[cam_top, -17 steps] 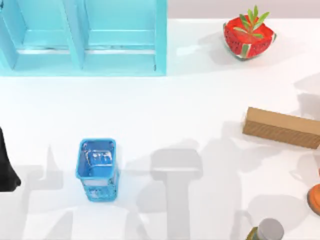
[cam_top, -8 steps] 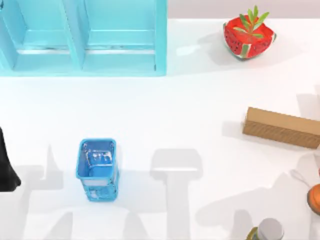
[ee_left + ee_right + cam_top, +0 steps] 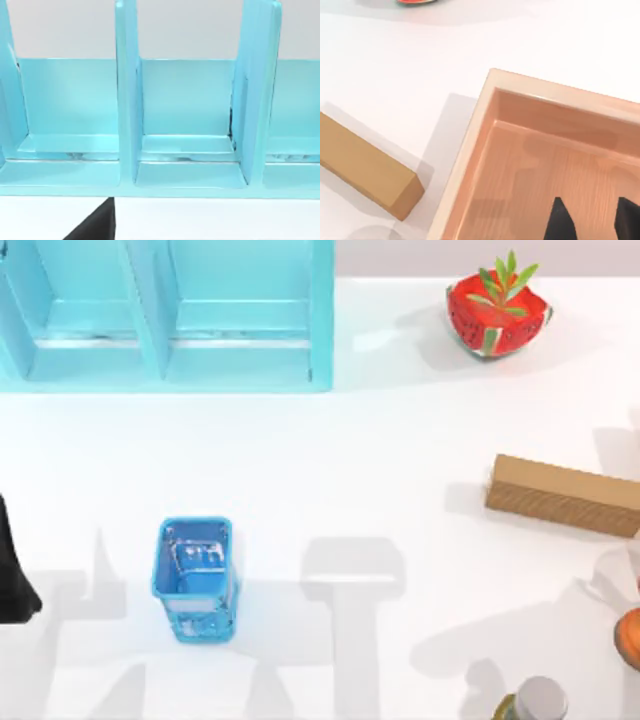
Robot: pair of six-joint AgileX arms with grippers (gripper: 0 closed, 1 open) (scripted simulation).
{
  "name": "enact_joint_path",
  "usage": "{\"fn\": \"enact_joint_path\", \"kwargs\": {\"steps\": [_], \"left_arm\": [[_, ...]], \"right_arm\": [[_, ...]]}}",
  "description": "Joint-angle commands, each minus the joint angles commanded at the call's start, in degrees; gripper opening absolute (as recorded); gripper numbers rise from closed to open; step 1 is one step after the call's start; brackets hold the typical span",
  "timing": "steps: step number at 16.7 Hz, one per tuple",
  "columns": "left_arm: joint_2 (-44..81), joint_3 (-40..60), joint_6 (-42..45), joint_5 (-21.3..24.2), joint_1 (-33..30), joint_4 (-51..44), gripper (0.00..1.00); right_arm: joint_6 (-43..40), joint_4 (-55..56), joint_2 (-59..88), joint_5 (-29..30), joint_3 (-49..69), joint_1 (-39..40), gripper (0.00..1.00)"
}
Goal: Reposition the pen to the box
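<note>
The right gripper (image 3: 592, 222) hangs released, its two dark fingers parted and empty. It is over a shallow pale wooden tray (image 3: 485, 130) beside the long tan cardboard-coloured box (image 3: 565, 495), which lies flat at the top view's right edge, its broad top free as a landing place. No pen can be made out inside the small blue see-through container (image 3: 195, 612) at lower left, well apart from the box. The left arm (image 3: 12, 575) is parked at the left edge.
</note>
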Motion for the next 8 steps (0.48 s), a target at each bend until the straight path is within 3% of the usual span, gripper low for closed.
{"fn": "enact_joint_path", "kwargs": {"steps": [4,8], "left_arm": [[0.0,0.0,0.0,0.0,0.0,0.0,1.0],[0.0,0.0,0.0,0.0,0.0,0.0,1.0]], "right_arm": [[1.96,10.83,1.26,1.49,-5.53,1.71,0.0],[3.41,14.22,2.37,2.32,-8.42,3.25,0.0]]}}
